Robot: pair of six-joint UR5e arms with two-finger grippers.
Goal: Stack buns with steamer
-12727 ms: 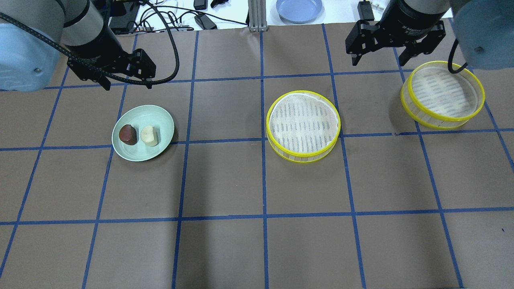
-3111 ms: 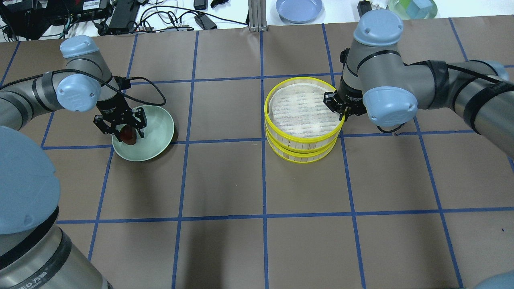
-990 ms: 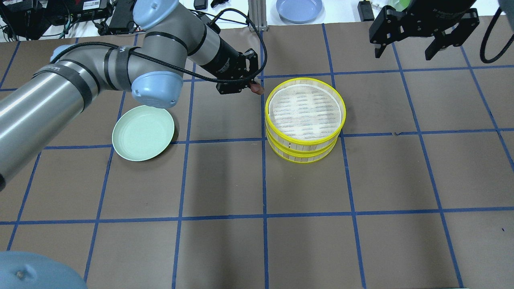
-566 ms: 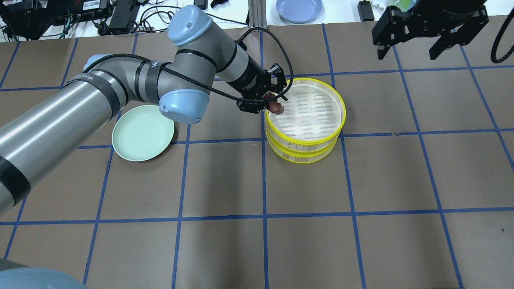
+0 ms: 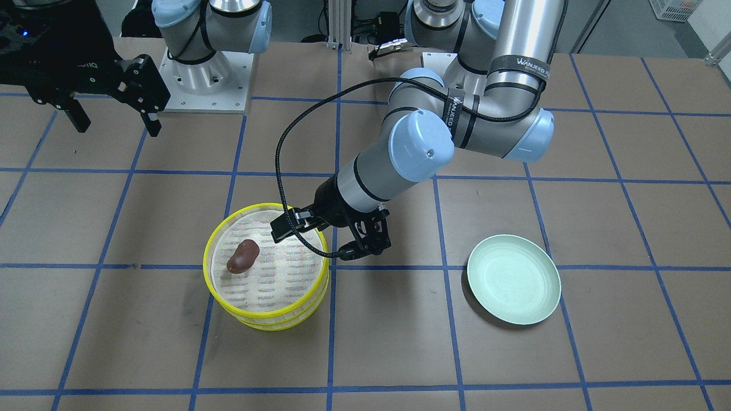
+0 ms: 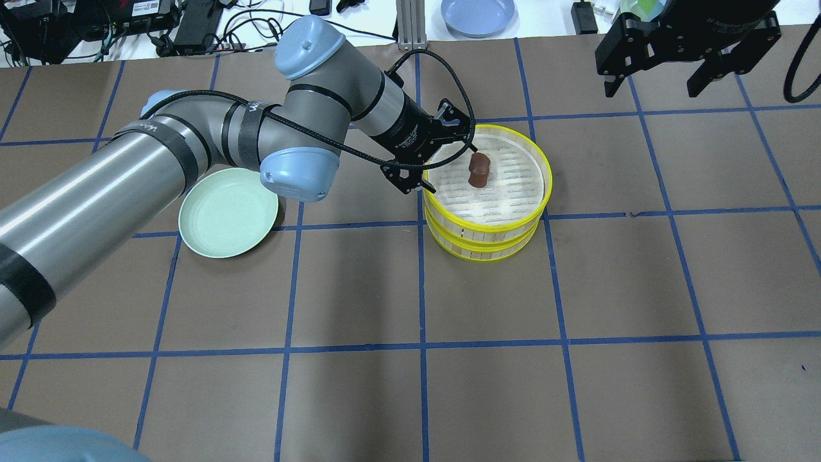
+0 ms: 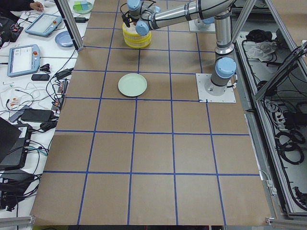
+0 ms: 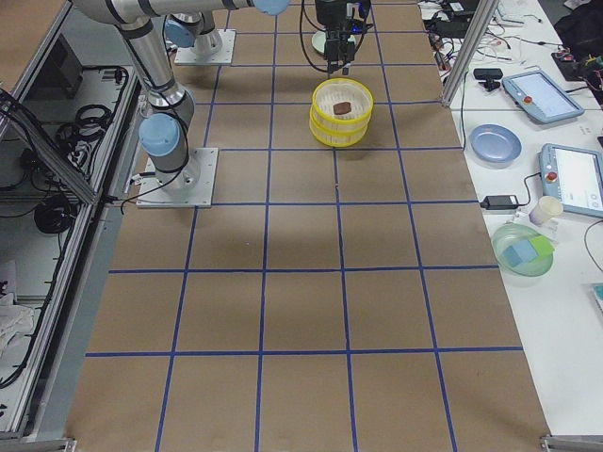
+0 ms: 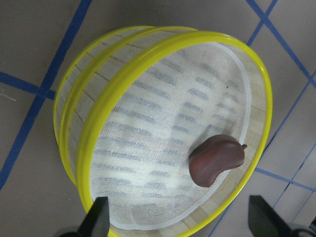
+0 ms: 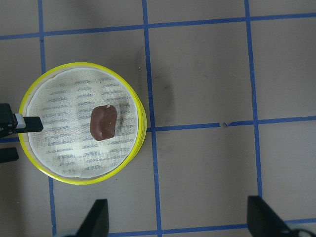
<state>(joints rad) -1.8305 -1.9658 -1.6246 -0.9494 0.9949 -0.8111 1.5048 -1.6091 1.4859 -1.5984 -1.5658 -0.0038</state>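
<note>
The steamer (image 6: 546, 186) is two yellow-rimmed trays stacked one on the other at the table's middle; it also shows in the front view (image 5: 262, 313). The dark brown bun (image 6: 478, 170) lies loose on the top tray's white base, as the left wrist view (image 9: 217, 159) and right wrist view (image 10: 103, 122) also show. The cream-white bun is hidden. My left gripper (image 6: 449, 168) is open and empty over the steamer's left rim, apart from the bun. My right gripper (image 6: 651, 83) is open and empty, raised at the far right.
The pale green plate (image 6: 228, 212) sits empty to the left of the steamer. A blue plate (image 6: 478, 14) and cables (image 6: 256, 29) lie beyond the table's far edge.
My left gripper has opened and let go of the brown bun, which now lies in the top tray, further in from the rim. The right gripper has barely moved.
</note>
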